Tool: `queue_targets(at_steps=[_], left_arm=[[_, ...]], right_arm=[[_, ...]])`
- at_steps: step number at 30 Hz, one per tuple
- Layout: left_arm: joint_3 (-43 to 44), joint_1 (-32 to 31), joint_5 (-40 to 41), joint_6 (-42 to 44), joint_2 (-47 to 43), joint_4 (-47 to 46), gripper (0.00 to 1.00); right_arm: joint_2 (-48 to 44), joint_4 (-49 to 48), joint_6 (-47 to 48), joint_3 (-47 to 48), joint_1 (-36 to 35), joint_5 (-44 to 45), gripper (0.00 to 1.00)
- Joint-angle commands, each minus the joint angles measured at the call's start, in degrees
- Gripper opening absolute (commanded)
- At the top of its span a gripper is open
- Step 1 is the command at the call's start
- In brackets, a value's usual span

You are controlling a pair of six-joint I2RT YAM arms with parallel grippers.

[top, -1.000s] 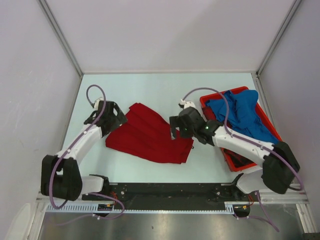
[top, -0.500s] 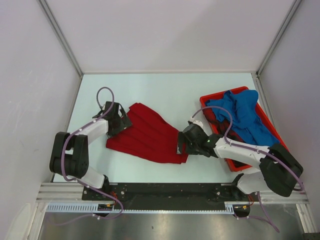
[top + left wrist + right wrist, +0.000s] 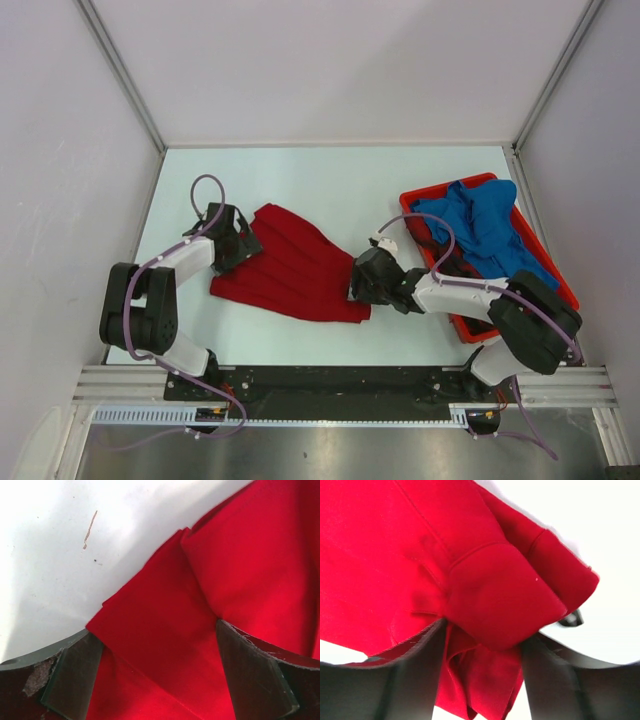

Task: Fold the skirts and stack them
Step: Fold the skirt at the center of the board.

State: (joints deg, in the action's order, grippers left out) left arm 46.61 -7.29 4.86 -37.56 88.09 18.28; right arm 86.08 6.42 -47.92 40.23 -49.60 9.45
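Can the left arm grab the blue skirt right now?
Probably not. The blue skirt lies in the red tray at the far right, and the left gripper sits at the red skirt's left edge, with the right arm in between.

Red tray at right — on pale table.

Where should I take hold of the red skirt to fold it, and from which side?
Grip the red skirt at its two end corners, where layered edges meet bare table. Come from the left for the corner lying between the left pincer's open fingers, and from the right for the thick rolled hem that the right pincer straddles. The flat middle offers no edge.
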Motion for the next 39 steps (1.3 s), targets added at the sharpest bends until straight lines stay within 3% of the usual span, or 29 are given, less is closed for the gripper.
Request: queue_targets(at_steps=[1,4,8,12,18,23,29,35,39], left_arm=[[-0.56,0.70,-1.08,-0.41,1.11,-1.23,0.96],[-0.73,0.78,-0.56,-0.67,0.68,-0.79,0.96],[-0.73,0.79,0.93,-1.02,-1.52,0.79,0.96],[-1.34,0.78,1.55,-1.29,-5.12,1.84,0.97],[-3.01,0.70,-6.51,0.21,-11.97,0.26,1.00],[-5.12,-1.49,-10.22,-0.41,-18.83,-2.54,1.00],[-5.83,-9.31,-11.01,-0.67,-18.57,-0.97,1.00],[-13.89,-13.27,-12.77,-3.47,-19.71,-2.46,0.98],[-19.18,-15.21,-16.19,-5.24,-22.17,-8.25,0.93]], right_arm=[[6.29,-1.31,-3.05,-2.08,-0.84,0.22,0.53],[7.43,-2.02,-3.14,-2.08,-0.76,1.00,0.33],[5.86,-0.79,-1.39,-2.08,0.56,1.18,0.22],[1.29,0.88,4.75,-2.08,2.84,-1.18,0.00],[-9.16,10.53,18.11,-0.86,9.86,-7.51,0.00],[-18.31,26.26,27.16,5.20,12.07,-3.75,0.00],[-18.41,38.49,27.62,15.91,12.52,-0.05,0.00],[-14.37,45.70,23.49,24.61,12.60,3.81,0.00],[-10.60,50.70,20.24,29.89,12.69,5.84,0.00]])
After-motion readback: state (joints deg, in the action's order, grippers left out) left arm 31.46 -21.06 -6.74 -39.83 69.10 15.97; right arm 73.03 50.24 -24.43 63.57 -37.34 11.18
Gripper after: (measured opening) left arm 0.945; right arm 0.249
